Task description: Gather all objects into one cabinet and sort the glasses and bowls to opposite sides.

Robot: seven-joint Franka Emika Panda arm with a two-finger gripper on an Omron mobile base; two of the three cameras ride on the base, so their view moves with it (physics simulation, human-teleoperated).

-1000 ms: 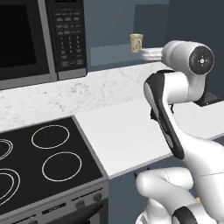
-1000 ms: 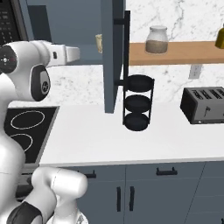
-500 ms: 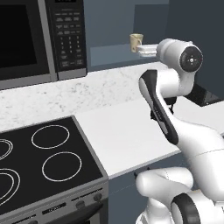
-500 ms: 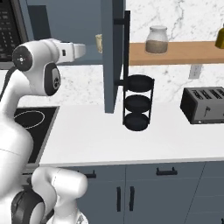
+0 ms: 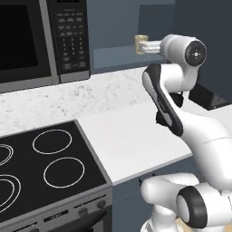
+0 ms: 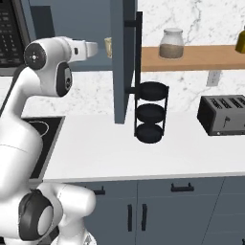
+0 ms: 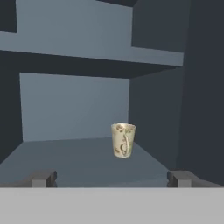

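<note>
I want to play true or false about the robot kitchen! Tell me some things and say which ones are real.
1. The hand is open with nothing in it. True.
2. A cream mug stands upright in the cabinet. True.
3. The cabinet door is shut. False: it stands open.
4. The toaster sits on the stove. False: it sits on the white counter.
5. A jar stands on the wooden shelf. True.

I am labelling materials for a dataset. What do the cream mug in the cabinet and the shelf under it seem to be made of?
The cream-beige mug with a dark mark looks like glazed ceramic: smooth, with a pale sheen. The slate blue-grey cabinet shelf looks like matte painted board: flat, uniform, without grain.
</note>
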